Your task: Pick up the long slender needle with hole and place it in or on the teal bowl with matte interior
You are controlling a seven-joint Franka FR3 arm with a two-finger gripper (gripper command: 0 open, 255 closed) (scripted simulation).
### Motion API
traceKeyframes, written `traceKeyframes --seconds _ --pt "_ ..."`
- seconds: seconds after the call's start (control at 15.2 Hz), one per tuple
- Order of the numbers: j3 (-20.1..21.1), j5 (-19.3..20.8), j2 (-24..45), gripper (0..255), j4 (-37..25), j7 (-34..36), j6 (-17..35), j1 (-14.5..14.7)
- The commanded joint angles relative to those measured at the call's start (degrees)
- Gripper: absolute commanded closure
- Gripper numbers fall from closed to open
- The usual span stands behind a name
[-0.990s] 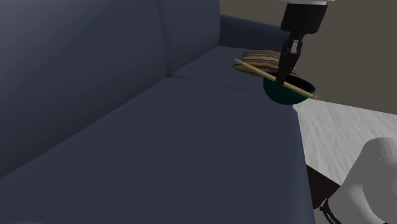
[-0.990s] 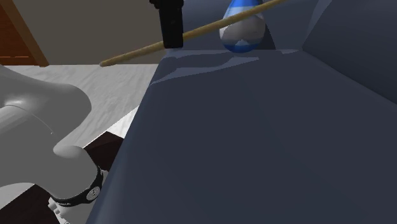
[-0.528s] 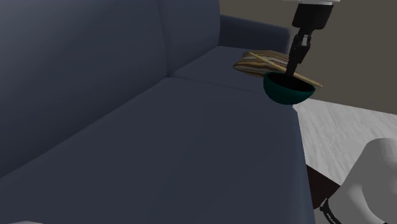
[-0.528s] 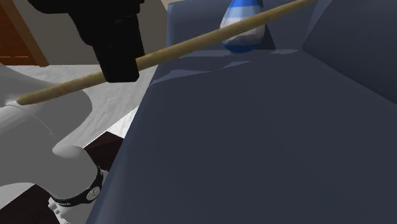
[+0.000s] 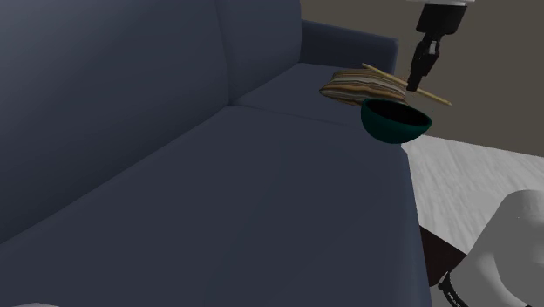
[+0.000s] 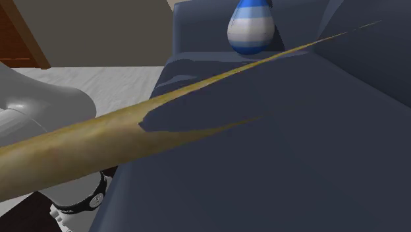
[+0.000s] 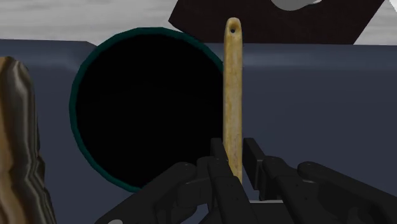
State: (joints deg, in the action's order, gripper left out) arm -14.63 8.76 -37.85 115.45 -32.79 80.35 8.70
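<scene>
Needle aloft over the sofa (image 5: 261, 192): the tool (image 5: 415, 85) stays clamped on the needle (image 5: 397, 83) after climbing and drifting toward the shoulder view's right in the past second. The needle, which then lay low across the bowl (image 5: 394, 127), now hangs tilted just above its far rim. In the wrist view the fingers (image 7: 256, 162) pinch the needle near its middle, and the eye end runs alongside the bowl's edge. It looks off-centre, so a shift back over the hollow seems needed before release.
</scene>
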Motion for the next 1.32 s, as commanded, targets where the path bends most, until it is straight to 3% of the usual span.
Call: traceKeyframes --seconds 0.0,0.26,1.25 --pt "-2.6 1.1 1.8 255 -1.6 -2.9 0.5 -0.3" --pt "-7.8 2.7 5.4 255 -5.4 -8.6 1.1 -0.7" --pt "-8.8 4.4 1.4 255 9.1 -7.6 11.7 -1.8"
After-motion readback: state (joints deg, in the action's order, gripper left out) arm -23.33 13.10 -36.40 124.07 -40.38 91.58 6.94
